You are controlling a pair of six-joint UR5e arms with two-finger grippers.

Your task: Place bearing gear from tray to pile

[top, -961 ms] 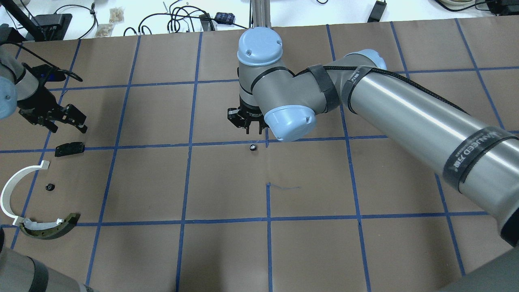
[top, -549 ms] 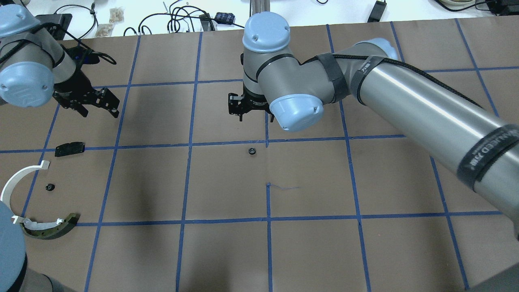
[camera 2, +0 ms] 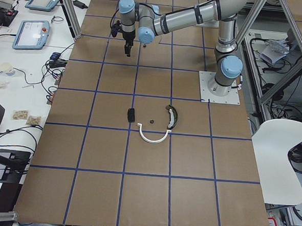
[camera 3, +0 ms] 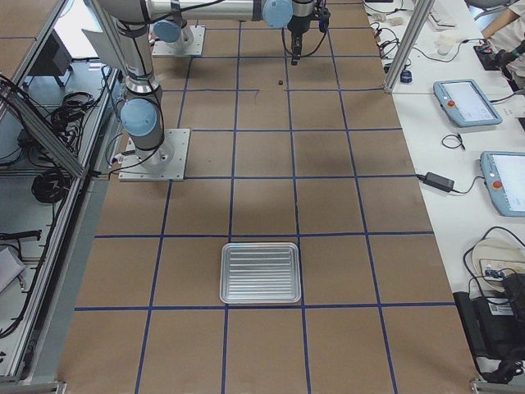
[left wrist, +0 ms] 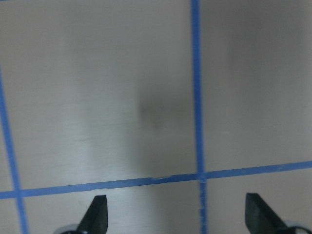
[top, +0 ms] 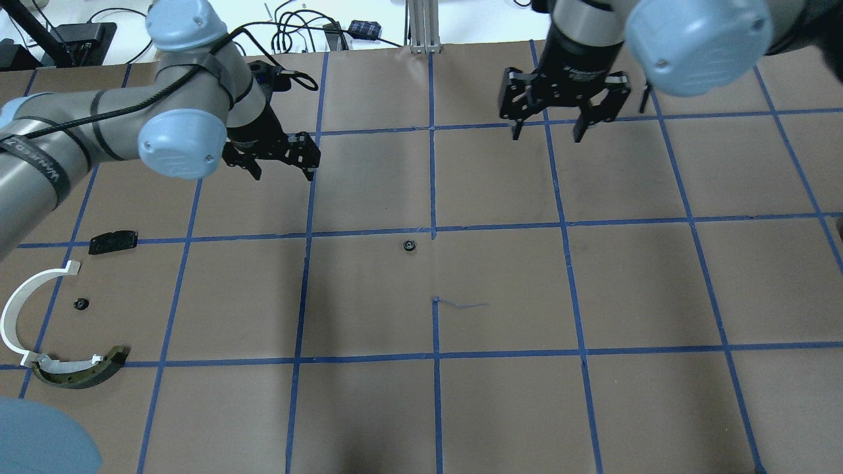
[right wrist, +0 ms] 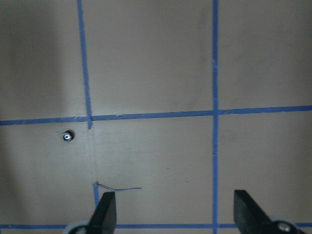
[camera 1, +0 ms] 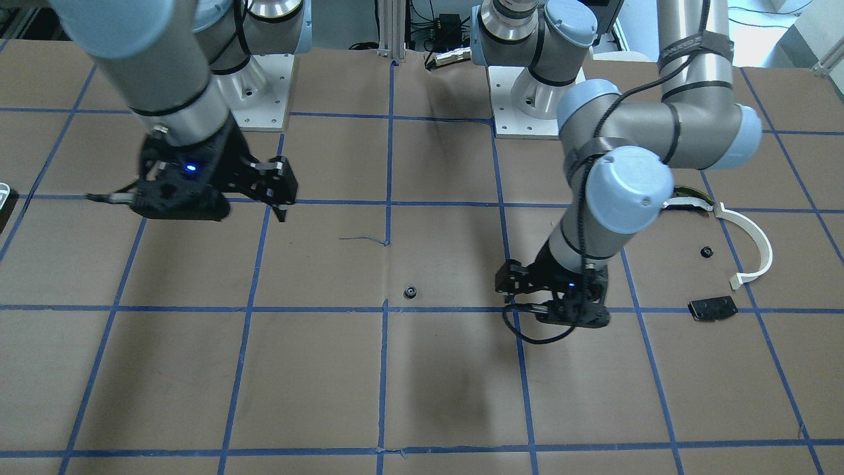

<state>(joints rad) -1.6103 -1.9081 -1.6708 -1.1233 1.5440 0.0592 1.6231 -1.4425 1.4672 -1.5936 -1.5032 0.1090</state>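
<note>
The bearing gear (top: 409, 245), a small black toothed ring, lies alone on the brown paper at the table's middle; it also shows in the front view (camera 1: 411, 291) and the right wrist view (right wrist: 68, 136). The pile sits at the left: a white arc (top: 16, 306), a dark curved piece (top: 82, 374), a black block (top: 113, 241) and a small black part (top: 80, 303). My left gripper (top: 283, 172) is open and empty, hovering left of and beyond the gear. My right gripper (top: 546, 135) is open and empty, right of and beyond it.
A ribbed metal tray (camera 3: 260, 272) stands far out on my right side of the table, seen whole only in the exterior right view. Cables and small devices (top: 290, 29) lie beyond the table's far edge. Blue tape lines grid the paper.
My right gripper has drawn away from above the gear, up and to the right. My left arm has swung from the far left toward the middle. The gear has stayed put.
</note>
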